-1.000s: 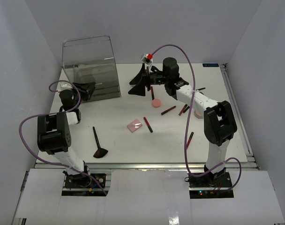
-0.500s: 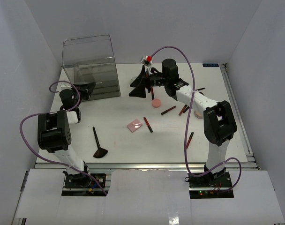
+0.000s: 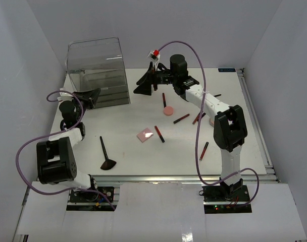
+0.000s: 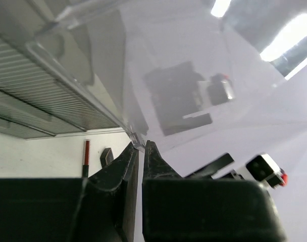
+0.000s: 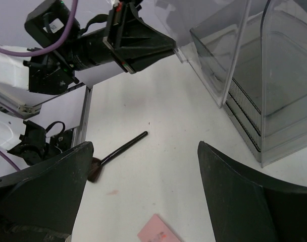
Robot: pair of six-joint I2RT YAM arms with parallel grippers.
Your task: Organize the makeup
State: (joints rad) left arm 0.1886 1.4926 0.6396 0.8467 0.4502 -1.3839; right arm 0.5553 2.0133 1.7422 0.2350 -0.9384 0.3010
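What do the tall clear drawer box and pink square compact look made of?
Tall clear drawer box: likely hard glossy plastic; see-through, with reflections on its walls. Pink square compact: probably smooth plastic; a bright glare patch on top.

Clear glossy plastic box [image 3: 98, 65], glossy pink compact [image 3: 145, 134]

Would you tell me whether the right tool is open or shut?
Open: the right tool shows fingers wide apart, holding nothing.

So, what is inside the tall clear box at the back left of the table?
Through the clear walls of the drawer box only ribbed drawer floors show, stacked low down, with nothing lying on them. Glare and grey tint hide the rear corners.
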